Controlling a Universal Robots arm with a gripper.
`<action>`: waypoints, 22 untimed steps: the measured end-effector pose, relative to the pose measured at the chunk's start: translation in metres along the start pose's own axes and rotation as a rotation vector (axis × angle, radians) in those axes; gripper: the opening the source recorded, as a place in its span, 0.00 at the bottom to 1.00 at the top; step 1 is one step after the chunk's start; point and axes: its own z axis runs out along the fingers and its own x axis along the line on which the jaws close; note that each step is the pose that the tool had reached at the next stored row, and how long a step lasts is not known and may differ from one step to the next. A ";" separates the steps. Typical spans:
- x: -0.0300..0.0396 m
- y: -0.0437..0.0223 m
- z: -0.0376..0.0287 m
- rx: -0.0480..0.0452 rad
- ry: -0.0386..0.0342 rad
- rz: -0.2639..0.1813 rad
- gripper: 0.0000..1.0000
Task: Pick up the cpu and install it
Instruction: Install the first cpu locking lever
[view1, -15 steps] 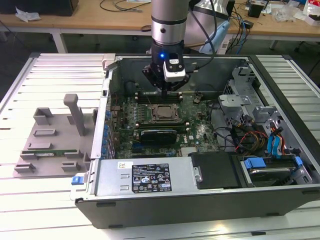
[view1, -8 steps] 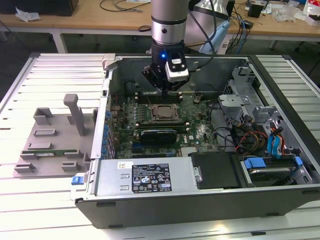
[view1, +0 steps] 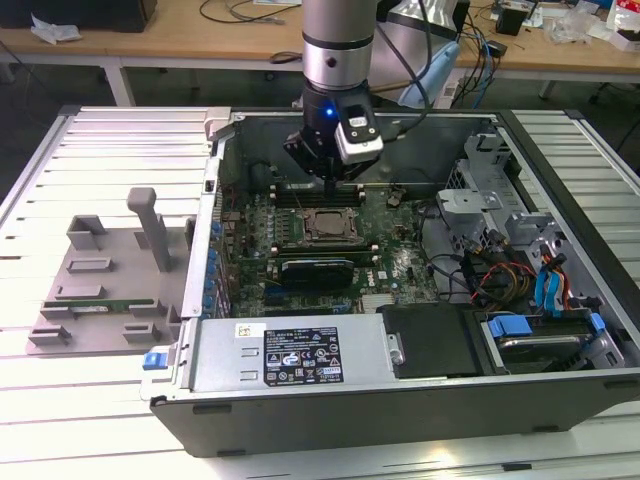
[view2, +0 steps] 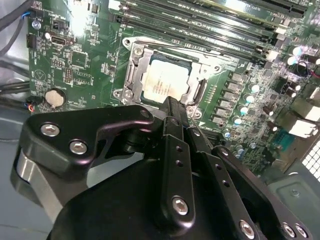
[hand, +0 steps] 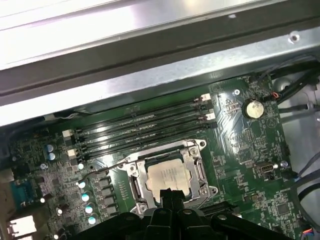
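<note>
I have the gripper (view1: 330, 178) hanging inside the open computer case (view1: 300, 395), just above the motherboard (view1: 385, 262). The cpu (view2: 164, 83) already lies flat in its socket (view2: 131, 75), with the metal frame around it, so I judge that the placing itself is done and the chip is not in my grasp. In both wrist views the two fingers (view2: 172, 125) are pressed together with nothing between them, and their tip points at the near edge of the chip; I think they are kept closed so that the narrow tip can work close to the socket without hitting the memory slots (hand: 145, 127) beside it.

The exterior view gives me the whole situation: the case lies on a slatted table (view1: 120, 140), and a grey fixture tray (view1: 100, 285) stands at the exterior view's left. There the socket is dark and the chip is hard to judge. The wrist views show the shiny top of the chip clearly, and also the coin battery (hand: 253, 108) on the board.
</note>
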 end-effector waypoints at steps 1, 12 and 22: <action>0.0000 0.0000 0.0000 -0.0007 -0.0003 -0.017 0.11; 0.0000 0.0000 0.0000 -0.0069 -0.0034 -0.151 0.11; 0.0000 0.0000 0.0000 -0.0117 -0.0056 -0.256 0.11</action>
